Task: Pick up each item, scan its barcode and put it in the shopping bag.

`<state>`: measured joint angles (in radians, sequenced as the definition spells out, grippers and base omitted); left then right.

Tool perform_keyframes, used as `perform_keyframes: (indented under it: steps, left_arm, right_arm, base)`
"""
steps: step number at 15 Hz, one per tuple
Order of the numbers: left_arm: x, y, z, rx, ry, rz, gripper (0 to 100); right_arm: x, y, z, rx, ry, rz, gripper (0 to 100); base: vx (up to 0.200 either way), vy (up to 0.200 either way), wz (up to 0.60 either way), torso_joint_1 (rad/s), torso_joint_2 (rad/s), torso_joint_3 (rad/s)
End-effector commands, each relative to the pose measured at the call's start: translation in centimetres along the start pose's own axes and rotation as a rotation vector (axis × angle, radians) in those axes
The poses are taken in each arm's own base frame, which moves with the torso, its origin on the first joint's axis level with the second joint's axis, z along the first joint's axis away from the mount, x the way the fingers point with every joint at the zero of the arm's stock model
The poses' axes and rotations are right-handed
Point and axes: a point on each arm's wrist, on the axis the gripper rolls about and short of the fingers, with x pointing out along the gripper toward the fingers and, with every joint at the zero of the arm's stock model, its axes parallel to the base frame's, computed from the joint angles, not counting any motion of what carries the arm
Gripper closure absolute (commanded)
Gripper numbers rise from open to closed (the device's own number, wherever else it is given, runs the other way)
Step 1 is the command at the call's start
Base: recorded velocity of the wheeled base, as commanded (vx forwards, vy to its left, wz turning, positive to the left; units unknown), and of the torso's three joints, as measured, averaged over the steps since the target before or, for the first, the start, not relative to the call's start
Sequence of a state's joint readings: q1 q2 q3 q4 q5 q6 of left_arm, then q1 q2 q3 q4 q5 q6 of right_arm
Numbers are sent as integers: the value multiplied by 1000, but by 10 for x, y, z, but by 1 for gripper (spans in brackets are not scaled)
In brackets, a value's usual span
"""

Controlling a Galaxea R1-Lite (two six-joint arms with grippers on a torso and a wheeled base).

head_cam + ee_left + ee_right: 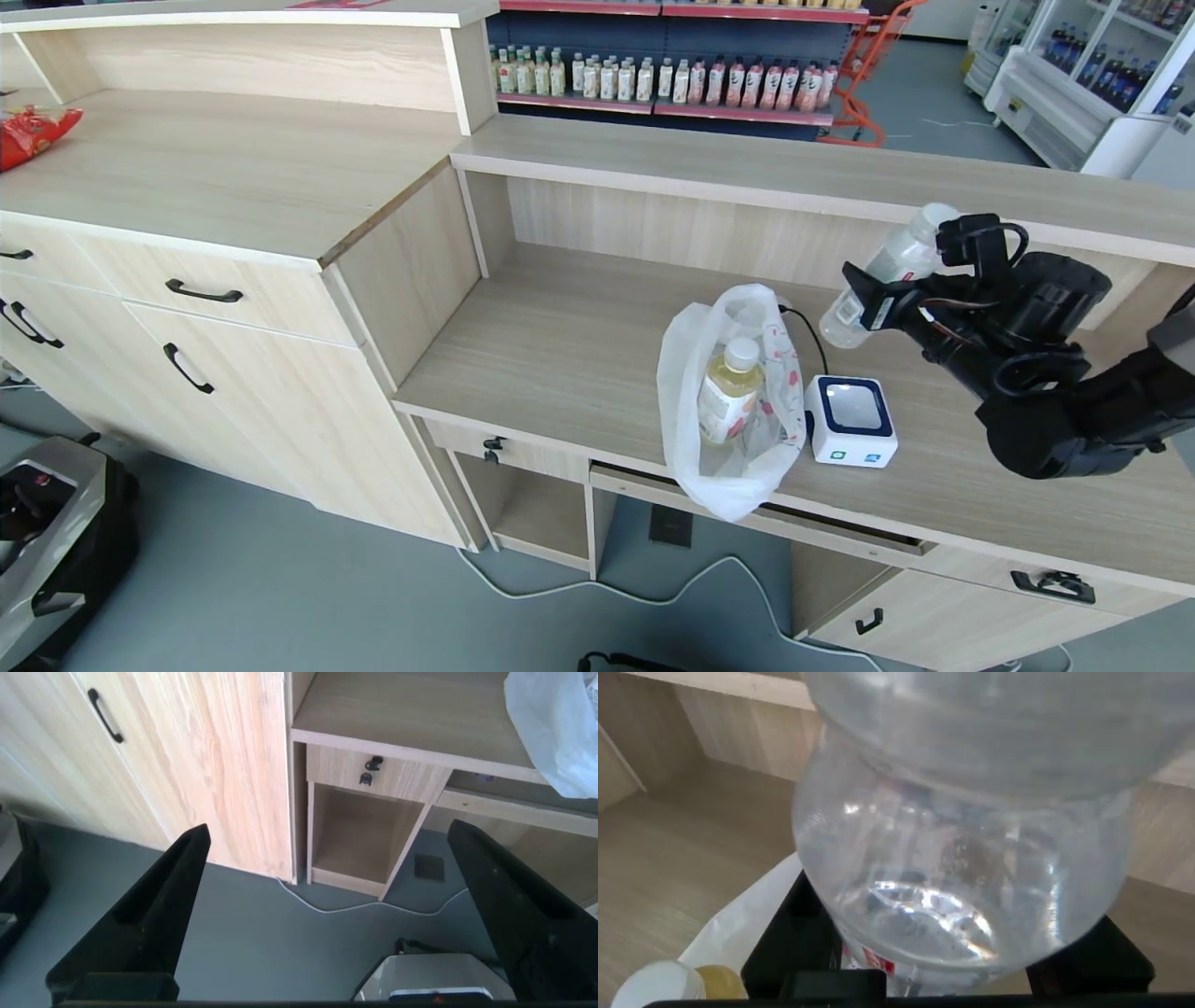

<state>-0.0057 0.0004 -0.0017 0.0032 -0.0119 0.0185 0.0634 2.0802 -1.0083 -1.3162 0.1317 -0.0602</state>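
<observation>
**Right jaws:** clenched on a clear bottle, gripping it near its lower end. The bottle is held off the tabletop, up and beyond the scanner. It is tilted, with the cap pointing up and away and the base angled down towards the scanner. From the right wrist camera the bottle looks clear throughout.

**Left jaws:** released, spread wide and holding nothing. They sit well above tabletop height, well away from the scanner on its left.

**Progress:**
- One item is judged finished: a yellow drink bottle stands upright inside the shopping bag, which sits close against the scanner's left side.
- The clear bottle is picked up but not yet bagged. Whether its barcode has been read cannot be told.
- What is left is to present its label to the scanner window, if that is not done, and then lower it into the bag.
- A red packet lies on the higher counter far to the scanner's left. Whether it is part of the job is unclear.

**Count:**
- Bottles: two, one held and one bagged.
- Shopping bag: one.
- Scanner: one.
- Red packet: one.
</observation>
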Motion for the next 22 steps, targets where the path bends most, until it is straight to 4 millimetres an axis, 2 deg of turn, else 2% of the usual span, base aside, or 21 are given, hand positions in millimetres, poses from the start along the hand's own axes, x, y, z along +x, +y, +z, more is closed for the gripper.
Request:
perform_keyframes:
  steps: [1,4,11,20,22]
  left_arm:
    - [0,0,0,0,0,-1,0]
    - [0,0,0,1,0,-1,0]
    - [0,0,0,0,0,-1,0]
    - [0,0,0,0,0,-1,0]
    - [0,0,0,0,0,-1,0]
  right_arm:
    - [11,9,-32,22,55,50,100]
    - [13,10,-48,28,88,58,100]
    - [24,18,-57,33,64,230,100]
    - [28,22,-90,38,121,237,100]
    - [31,22,-91,39,115,239,100]
  base:
    - [0,0,0,0,0,0]
    - [0,0,0,0,0,0]
    - [0,0,0,0,0,0]
    - [0,0,0,0,0,0]
    - [0,0,0,0,0,0]
